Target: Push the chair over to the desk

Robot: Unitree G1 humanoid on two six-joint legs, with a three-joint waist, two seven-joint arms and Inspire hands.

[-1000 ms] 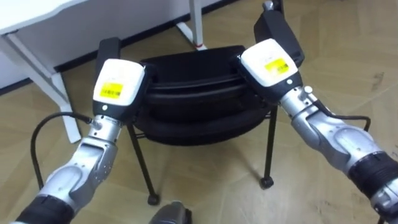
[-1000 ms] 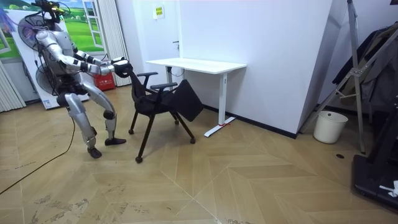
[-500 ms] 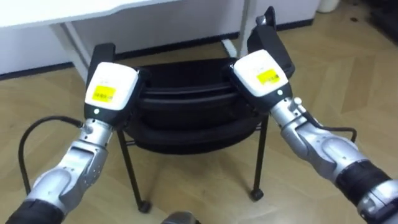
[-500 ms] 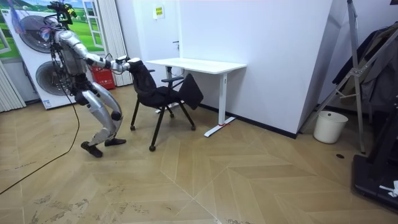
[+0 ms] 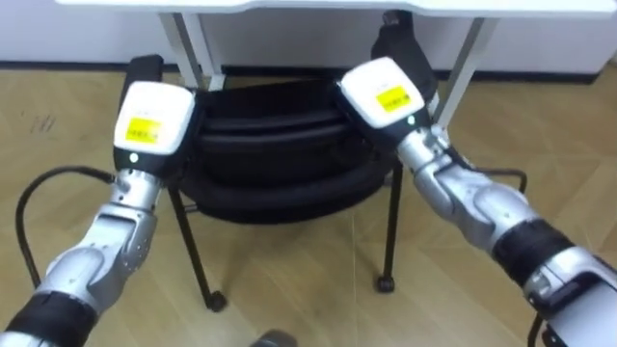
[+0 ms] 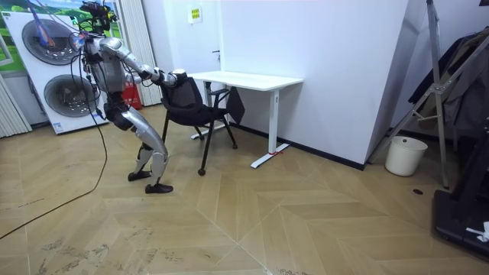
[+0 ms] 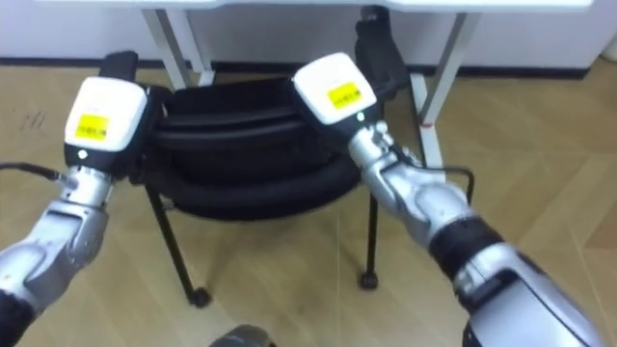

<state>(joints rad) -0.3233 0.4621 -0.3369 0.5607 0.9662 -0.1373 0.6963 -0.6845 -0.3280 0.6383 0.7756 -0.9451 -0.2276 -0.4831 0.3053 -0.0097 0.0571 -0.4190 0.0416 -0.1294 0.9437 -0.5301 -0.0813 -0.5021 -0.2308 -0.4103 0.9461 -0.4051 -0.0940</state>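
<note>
Leaning toward the chair (image 5: 280, 164) from behind, the robot is bearing on the top edge of its black backrest with both hands. The left hand (image 5: 152, 118) is sitting at the backrest's left end and the right hand (image 5: 378, 93) at its right end, each turning its back to the head camera. The backrest is hiding the front of each hand, so I cannot tell whether either is clasping the edge or only pressing on it.

The chair is lying straight ahead of both hands. Its backrest is running crosswise from one hand to the other, and its seat is extending away beyond them toward the white tabletop (image 5: 337, 6). The tabletop's edge is showing just past the hands, with its two legs (image 5: 188, 43) flanking the chair. The right hand is reaching a little farther forward than the left, so the backrest seems to be turning slightly.

In the room view the robot is standing on the chair's (image 6: 200, 114) left with arms stretched out. The seat is sitting close to the near end of the tabletop (image 6: 244, 79).

Neither hand is nearer in any way that matters. The push probably has to go directly away from both, with even pressure, or the chair may swing toward one of the legs.
</note>
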